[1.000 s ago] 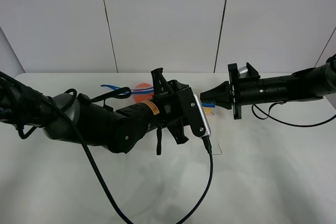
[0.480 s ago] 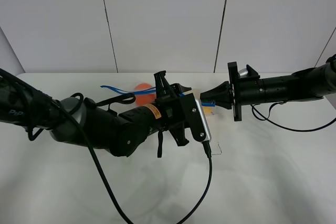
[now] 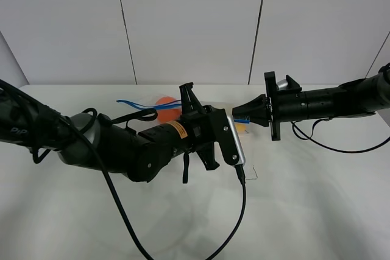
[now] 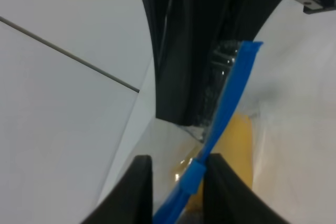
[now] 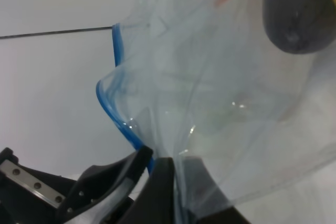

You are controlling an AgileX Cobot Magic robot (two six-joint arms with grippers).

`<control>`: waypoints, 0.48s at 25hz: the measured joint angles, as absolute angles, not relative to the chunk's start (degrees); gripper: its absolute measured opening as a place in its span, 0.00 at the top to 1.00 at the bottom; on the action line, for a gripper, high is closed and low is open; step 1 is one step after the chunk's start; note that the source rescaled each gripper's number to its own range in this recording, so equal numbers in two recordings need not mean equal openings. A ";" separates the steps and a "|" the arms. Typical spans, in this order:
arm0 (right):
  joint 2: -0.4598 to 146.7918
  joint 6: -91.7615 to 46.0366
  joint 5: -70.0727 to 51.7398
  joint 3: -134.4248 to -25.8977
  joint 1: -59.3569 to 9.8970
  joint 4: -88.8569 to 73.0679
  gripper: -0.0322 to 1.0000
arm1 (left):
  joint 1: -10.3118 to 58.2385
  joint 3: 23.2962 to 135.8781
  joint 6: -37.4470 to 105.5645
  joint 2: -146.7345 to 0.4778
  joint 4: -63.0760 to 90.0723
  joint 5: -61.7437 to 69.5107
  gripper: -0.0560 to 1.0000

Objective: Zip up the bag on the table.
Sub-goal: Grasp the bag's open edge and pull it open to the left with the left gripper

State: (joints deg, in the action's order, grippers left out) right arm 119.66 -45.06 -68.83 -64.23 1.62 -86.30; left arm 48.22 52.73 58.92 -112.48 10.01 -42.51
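The bag (image 5: 226, 93) sits toward the back of the table (image 3: 317, 205), between your two arms, and the left arm hides most of it in the high view. Your right gripper (image 5: 151, 162) has its fingers pressed together on the clear plastic at one end of the blue zip strip (image 4: 231, 93), right at the bag's corner. From that pinch the strip runs straight into your left gripper (image 4: 178, 158) and passes between its two fingers (image 4: 139, 192), which stand a little apart. The strip lies against one finger, with a sliver of space at the other. The left jaws do not yet squeeze the strip. The two grippers face each other, near but not touching. Beyond your left gripper, the far part of the strip rises wavy and loose above the tabletop. Through the plastic you see an orange item (image 3: 164, 103), a yellow item (image 4: 239, 145) just beside the strip, and a dark rounded item (image 5: 294, 14).
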 joint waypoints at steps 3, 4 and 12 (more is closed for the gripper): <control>119.66 -45.06 -68.83 -64.23 1.62 -86.32 0.97 | 48.22 52.73 58.92 -112.48 9.90 -42.40 0.80; 119.66 -45.06 -68.83 -64.23 1.62 -86.32 0.97 | 48.22 52.73 58.92 -112.48 9.87 -42.40 0.82; 119.66 -44.92 -68.83 -64.23 1.56 -86.42 0.97 | 48.22 52.73 58.92 -112.48 9.79 -41.82 0.95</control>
